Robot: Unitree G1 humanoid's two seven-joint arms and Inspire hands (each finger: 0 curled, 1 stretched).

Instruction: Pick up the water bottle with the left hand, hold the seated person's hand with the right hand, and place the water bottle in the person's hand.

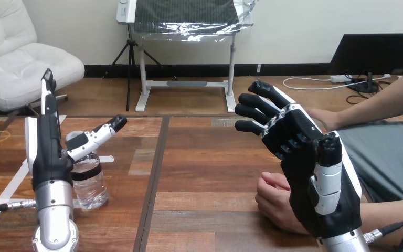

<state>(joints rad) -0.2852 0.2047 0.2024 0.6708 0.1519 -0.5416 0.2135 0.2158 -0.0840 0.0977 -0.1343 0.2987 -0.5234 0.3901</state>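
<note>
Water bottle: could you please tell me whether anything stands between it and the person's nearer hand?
Nothing visible lies on the table between the water bottle and the person's nearer hand. The raised, open right hand overlaps that hand's right part in the head view.

Yellow rubber band (0, 136): lying flat, to the far left of the left hand (47, 152).
White tape strip (11, 182): running diagonally across the wooden table (210, 173), left of that hand.

Water bottle (88, 181) on the table's (204, 173) near left, left hand (48, 155) just left of it, right hand (315, 178) near right, person's hand (274, 203) on the table partly behind it
</note>
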